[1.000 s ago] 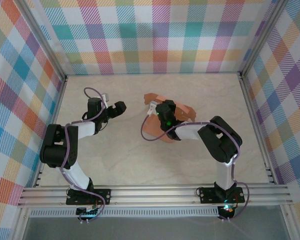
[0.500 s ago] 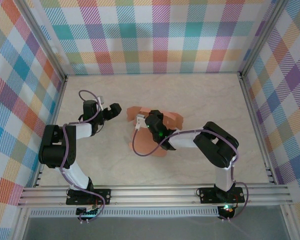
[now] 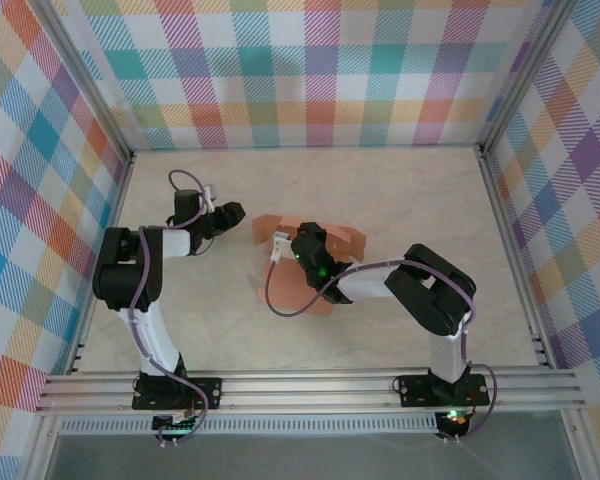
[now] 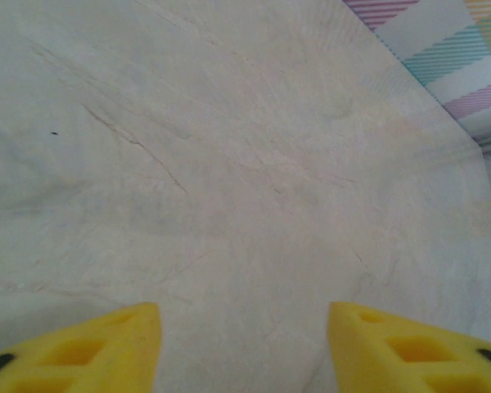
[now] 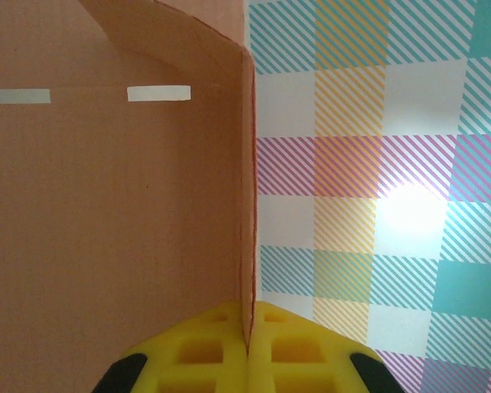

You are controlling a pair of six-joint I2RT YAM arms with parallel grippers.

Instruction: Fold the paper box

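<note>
Surface (image 3: 400, 190): pale cream, marbled with fine veins. The paper box (image 3: 352, 240), salmon-orange card, sits on it under the right tool (image 5: 250, 319), near the left tool (image 4: 241, 323).

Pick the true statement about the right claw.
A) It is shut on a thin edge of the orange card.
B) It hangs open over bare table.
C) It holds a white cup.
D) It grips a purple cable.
A: the right wrist view shows the right claw pinched shut on the thin edge of a panel of the box.
</note>
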